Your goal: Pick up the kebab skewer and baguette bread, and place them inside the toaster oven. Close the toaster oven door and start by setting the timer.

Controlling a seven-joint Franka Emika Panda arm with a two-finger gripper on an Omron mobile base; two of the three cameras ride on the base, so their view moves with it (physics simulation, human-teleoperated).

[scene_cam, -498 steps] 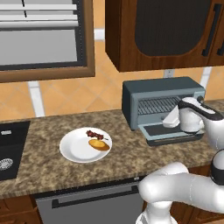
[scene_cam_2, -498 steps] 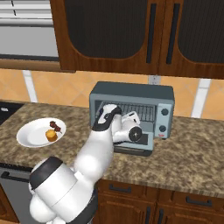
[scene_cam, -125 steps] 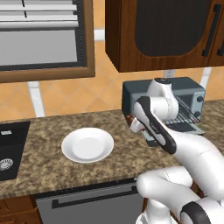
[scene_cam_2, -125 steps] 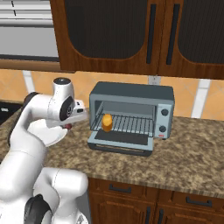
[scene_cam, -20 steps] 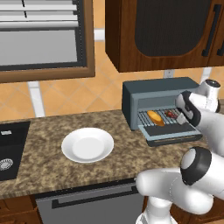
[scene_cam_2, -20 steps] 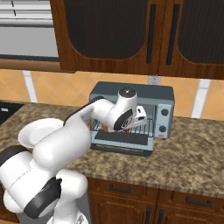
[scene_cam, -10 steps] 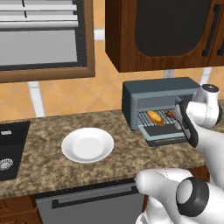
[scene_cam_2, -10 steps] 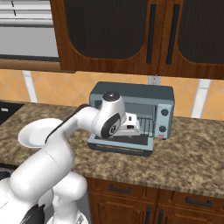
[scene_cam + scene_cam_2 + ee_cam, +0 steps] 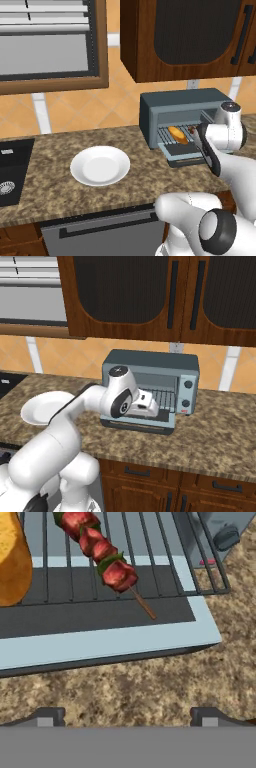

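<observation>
Now your end effector (image 9: 127, 714) hangs empty, jaws wide, just outside the lowered door (image 9: 107, 642). Skewer (image 9: 102, 554) and bread (image 9: 12, 559) both lie on the rack in the oven (image 9: 182, 107). The door edge runs crosswise, directly ahead of you and below.

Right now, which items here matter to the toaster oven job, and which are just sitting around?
Job items:
- kebab skewer, on the rack
- baguette bread, on the rack
- toaster oven
- toaster oven door, folded down open

Just lying about:
- white plate
- stovetop
</observation>
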